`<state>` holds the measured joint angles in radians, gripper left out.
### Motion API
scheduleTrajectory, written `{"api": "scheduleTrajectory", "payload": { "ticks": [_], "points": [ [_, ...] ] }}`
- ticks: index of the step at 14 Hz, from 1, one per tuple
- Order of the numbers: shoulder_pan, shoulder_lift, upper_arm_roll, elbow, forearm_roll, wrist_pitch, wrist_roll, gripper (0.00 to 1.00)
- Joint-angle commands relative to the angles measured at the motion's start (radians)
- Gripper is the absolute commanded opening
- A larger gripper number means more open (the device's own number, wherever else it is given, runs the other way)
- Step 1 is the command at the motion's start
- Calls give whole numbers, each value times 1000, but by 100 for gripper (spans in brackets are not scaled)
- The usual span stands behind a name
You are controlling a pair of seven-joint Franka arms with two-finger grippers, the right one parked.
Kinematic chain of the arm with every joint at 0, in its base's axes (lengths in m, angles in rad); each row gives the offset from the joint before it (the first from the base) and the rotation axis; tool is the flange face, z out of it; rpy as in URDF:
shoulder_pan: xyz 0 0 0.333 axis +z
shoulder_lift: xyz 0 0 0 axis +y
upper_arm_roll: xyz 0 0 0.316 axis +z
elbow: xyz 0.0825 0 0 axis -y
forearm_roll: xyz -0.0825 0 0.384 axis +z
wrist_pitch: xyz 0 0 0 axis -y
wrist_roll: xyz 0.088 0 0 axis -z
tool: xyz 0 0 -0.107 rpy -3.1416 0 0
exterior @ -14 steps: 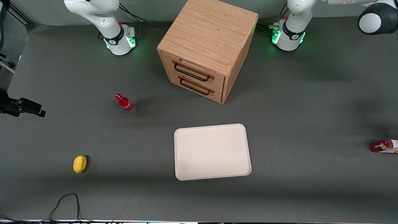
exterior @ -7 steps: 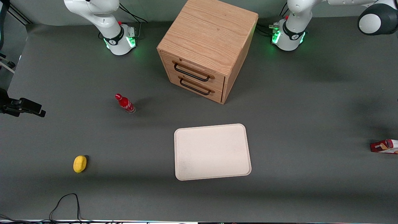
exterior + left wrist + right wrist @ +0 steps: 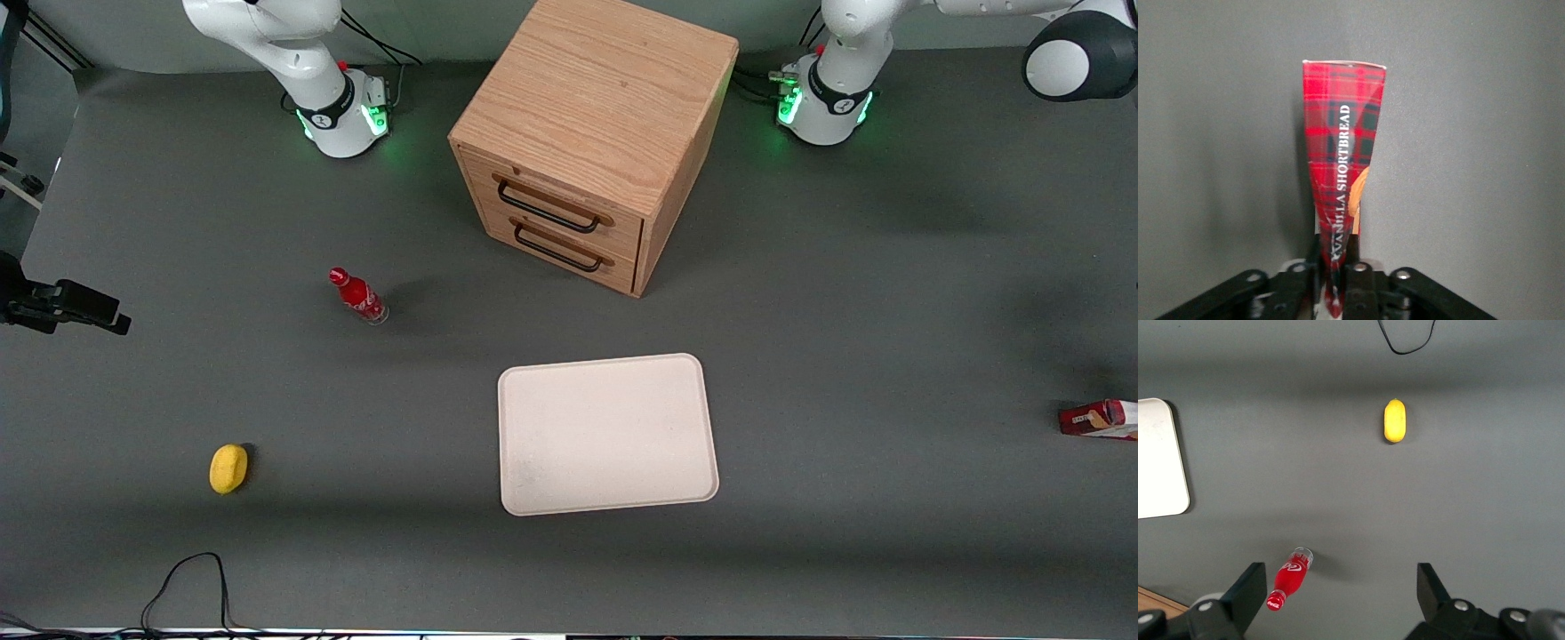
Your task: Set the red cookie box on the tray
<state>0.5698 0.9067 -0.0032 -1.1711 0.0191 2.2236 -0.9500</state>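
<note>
The red cookie box (image 3: pixel 1341 173), a long tartan carton lettered "VANILLA SHORTBREAD", stands on end between the black fingers (image 3: pixel 1361 288) of my left gripper (image 3: pixel 1333 290), which is shut on its near end above the grey table. In the front view only one end of the red cookie box (image 3: pixel 1098 419) shows, at the working arm's end of the table, and the gripper itself is out of that view. The cream-white tray (image 3: pixel 607 434) lies flat and bare mid-table, well apart from the box, and two corners of the tray (image 3: pixel 1158 460) show in the right wrist view.
A wooden two-drawer cabinet (image 3: pixel 596 133) stands farther from the front camera than the tray. A small red bottle (image 3: pixel 357 296) and a yellow oval object (image 3: pixel 228 468) sit toward the parked arm's end. A black cable (image 3: pixel 191 578) loops at the table's near edge.
</note>
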Motion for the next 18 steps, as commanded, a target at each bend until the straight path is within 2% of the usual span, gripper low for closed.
{"api": "scheduleTrajectory", "payload": {
  "ticks": [1, 4, 8, 10, 13, 15, 18],
  "points": [
    [-7, -14, 5, -9, 12, 2, 11, 0],
    [-5, -47, 6, 8, 12, -47, 8, 0],
    [2, -86, 9, 242, 13, -399, 13, 0],
    [-1, -132, 12, 304, 15, -507, 11, 0],
    [7, -257, 11, 303, 13, -594, 16, 0],
    [12, -327, 9, 301, 13, -637, 91, 0],
    [-8, -364, -17, 300, 7, -668, 172, 0]
  ]
}}
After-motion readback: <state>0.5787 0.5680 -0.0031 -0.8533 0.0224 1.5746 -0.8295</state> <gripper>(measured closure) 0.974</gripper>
